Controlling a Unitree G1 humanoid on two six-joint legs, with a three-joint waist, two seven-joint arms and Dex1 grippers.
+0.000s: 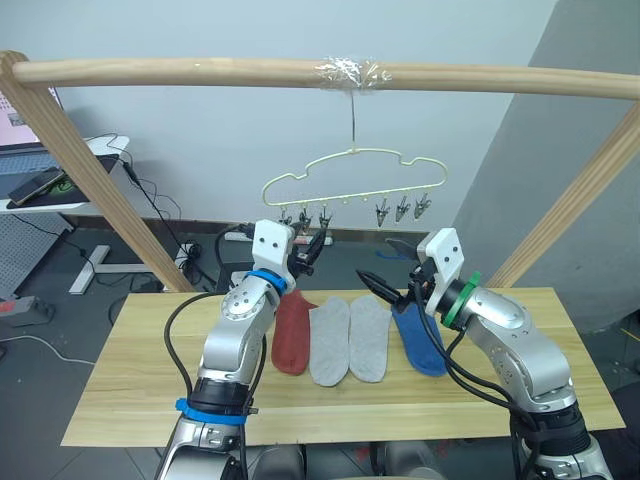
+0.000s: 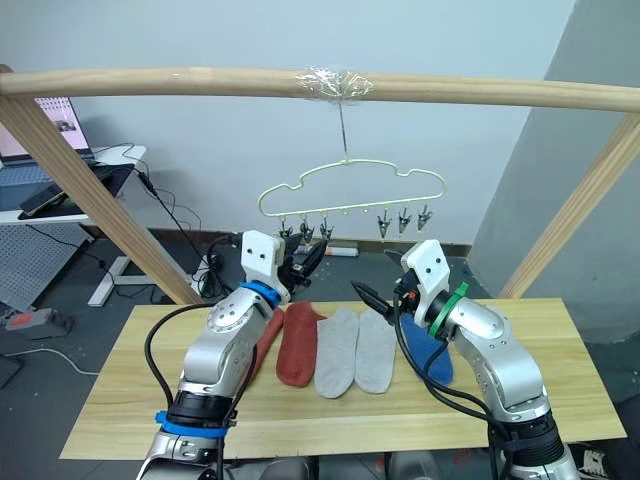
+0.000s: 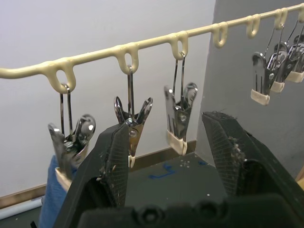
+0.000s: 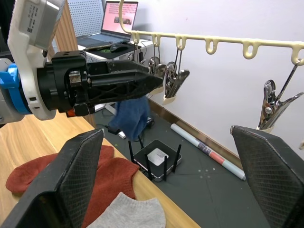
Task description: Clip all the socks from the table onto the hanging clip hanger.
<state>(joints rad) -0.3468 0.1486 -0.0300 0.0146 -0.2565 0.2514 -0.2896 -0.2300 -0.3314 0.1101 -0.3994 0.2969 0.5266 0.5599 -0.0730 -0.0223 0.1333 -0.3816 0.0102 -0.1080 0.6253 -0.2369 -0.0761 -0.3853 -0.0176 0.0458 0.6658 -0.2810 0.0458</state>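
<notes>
The pale-yellow clip hanger [image 1: 350, 178] hangs by its hook from the wooden pole, with metal clips [image 1: 303, 215] along its lower wire. A blue sock [image 4: 133, 116] hangs from the end clip. My left gripper [image 1: 310, 250] is open and raised just under the left group of clips, with one clip [image 3: 132, 121] close by its fingers. On the table [image 1: 130, 390] lie a rust-red sock [image 1: 293, 335], two grey socks [image 1: 328, 342], a blue sock [image 1: 418, 340], and a second rust-red sock [image 2: 265, 340] partly behind my left arm. My right gripper [image 1: 385, 268] is open and empty above the socks.
The thick wooden pole [image 1: 200, 70] spans the scene on slanted supports [image 1: 100, 190] at both sides. A desk with a laptop [image 1: 30, 170] stands at the back left. Cables and a small black device [image 4: 156, 159] lie on the floor beyond the table.
</notes>
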